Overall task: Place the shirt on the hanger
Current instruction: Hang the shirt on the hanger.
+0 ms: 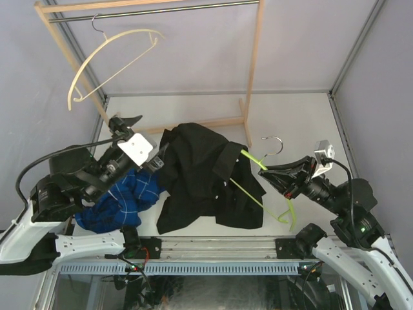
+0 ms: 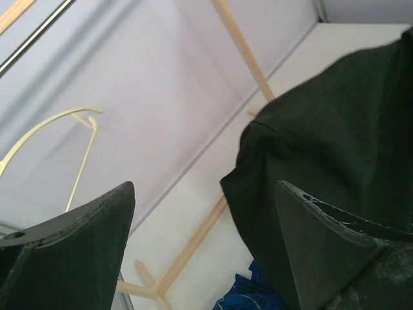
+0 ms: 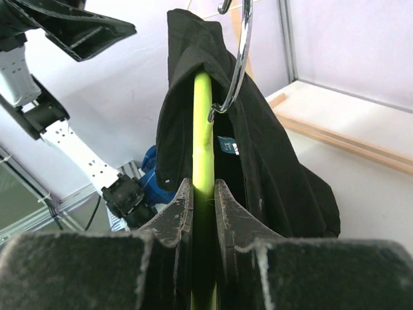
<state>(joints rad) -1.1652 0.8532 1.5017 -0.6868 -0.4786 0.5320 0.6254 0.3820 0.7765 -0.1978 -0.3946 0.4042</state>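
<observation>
The black shirt (image 1: 200, 174) lies crumpled in the middle of the table, its collar part draped over one arm of the lime-green hanger (image 1: 253, 192). My right gripper (image 1: 266, 170) is shut on the hanger. In the right wrist view the fingers (image 3: 177, 213) clamp the green bar (image 3: 202, 129), with the silver hook (image 3: 242, 51) and the shirt (image 3: 271, 148) beyond them. My left gripper (image 1: 145, 137) is open and empty, raised at the shirt's left edge. In the left wrist view it (image 2: 203, 194) frames the shirt's edge (image 2: 335, 129).
A blue plaid shirt (image 1: 122, 197) lies bunched at the front left, under my left arm. A wooden rack (image 1: 253, 64) stands at the back with a cream hanger (image 1: 110, 58) on its rail. The rack's foot (image 1: 216, 123) runs behind the black shirt.
</observation>
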